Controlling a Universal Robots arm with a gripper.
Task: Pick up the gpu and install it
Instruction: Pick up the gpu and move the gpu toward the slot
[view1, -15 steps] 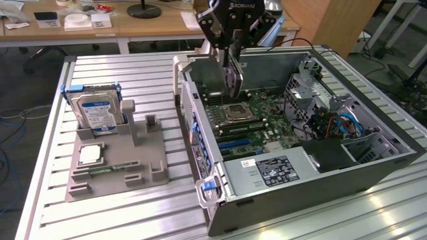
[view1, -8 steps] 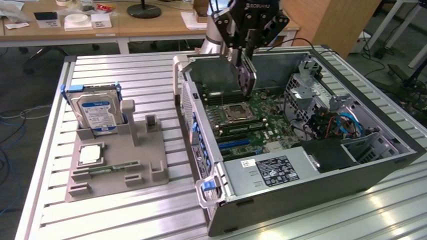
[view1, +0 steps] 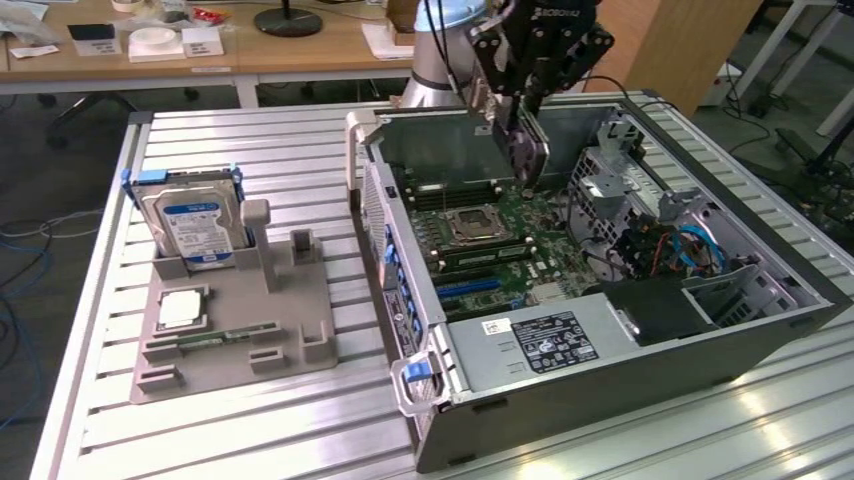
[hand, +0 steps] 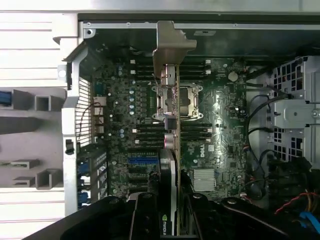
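Gripper (view1: 523, 112) is clamped on the gpu (view1: 525, 155), jaws partly closed across the thin card. The card hangs edge-down, upright, over the open computer case (view1: 627, 395), above the motherboard (view1: 514, 255) near the case's rear wall. I can't tell whether the lower edge touches the board yet.

From the wrist camera the gpu (hand: 170, 155) reads edge-on as a slim dark slab. Its bent grey metal bracket (hand: 169, 42) is at the far end, by the case's rear wall, and a green logo shows near the gripper end. It lines up over the CPU socket (hand: 176, 102), which is a square metal frame between rows of black memory slots.

The case is a grey steel tower lying on its side with the panel off. Inside it:
- power supply (view1: 561, 340), a flat box with a label
- small silver finned heatsink (hand: 204, 179)

Outside the case, on the exterior view's left, a grey moulded fixture (view1: 300, 335) sits on the ribbed aluminium table (view1: 267, 140). It holds:
- hard drive (view1: 196, 225), standing upright, silver with a blue-white label
- narrow green memory stick (view1: 220, 338), standing on its long edge
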